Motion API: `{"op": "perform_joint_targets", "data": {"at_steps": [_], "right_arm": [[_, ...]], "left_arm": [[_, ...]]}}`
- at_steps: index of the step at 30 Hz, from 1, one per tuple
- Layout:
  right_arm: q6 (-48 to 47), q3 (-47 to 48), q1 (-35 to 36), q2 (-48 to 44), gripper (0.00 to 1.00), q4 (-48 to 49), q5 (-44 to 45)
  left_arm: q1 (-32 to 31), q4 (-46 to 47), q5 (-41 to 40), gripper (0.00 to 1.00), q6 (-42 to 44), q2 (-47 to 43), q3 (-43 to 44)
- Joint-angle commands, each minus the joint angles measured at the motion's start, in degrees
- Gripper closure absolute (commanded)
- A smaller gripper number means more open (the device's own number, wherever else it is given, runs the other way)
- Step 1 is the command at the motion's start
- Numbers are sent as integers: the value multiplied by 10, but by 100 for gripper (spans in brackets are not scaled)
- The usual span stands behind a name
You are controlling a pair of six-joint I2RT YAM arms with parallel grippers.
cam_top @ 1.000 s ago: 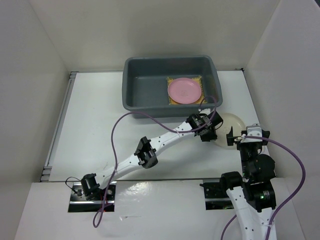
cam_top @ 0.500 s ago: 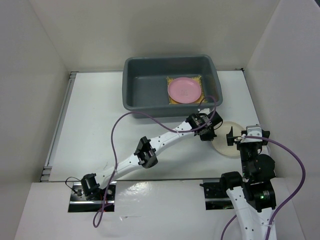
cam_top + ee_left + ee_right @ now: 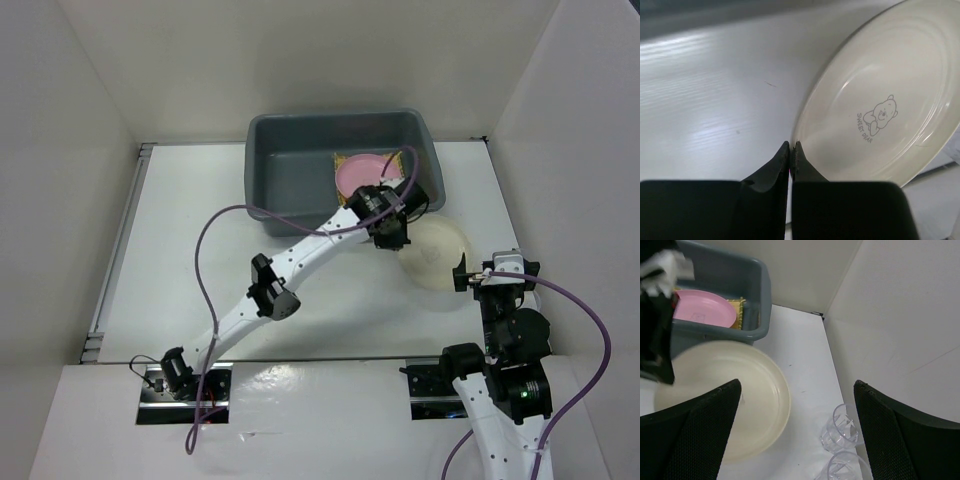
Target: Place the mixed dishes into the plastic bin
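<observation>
My left gripper [image 3: 397, 232] is shut on the left rim of the cream round plate [image 3: 436, 255] and holds it tilted above the table, just in front of the dark grey plastic bin [image 3: 290, 180]. In the left wrist view the jaws [image 3: 791, 148] pinch the plate's edge [image 3: 880, 115]. The pink round plate [image 3: 362, 176] lies on the yellow woven mat [image 3: 343, 159] inside the bin. My right gripper [image 3: 466, 273] is open and empty beside the cream plate [image 3: 725, 400]. Two small clear cups [image 3: 840, 427] stand on the table under the right gripper [image 3: 800, 427].
White walls close in on the right [image 3: 900, 315] and left. The left arm's purple cable [image 3: 215, 250] loops over the table. The bin's right wall [image 3: 762, 300] stands close to the lifted plate.
My left gripper has lifted the cream plate off the table and carried it up and toward the bin's front right corner. The right arm has not moved.
</observation>
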Motion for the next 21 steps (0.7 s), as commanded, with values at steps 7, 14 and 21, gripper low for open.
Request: {"op": "perform_joint_targets", "data": {"at_steps": [7, 14, 21], "right_arm": [[9, -1, 6, -2, 3, 28, 8], [9, -6, 11, -2, 3, 28, 8], [9, -6, 28, -2, 3, 28, 13]], "left_arm": [[71, -1, 67, 100, 100, -181, 44], [251, 26, 145, 100, 132, -175, 51], [303, 126, 183, 100, 137, -87, 51]]}}
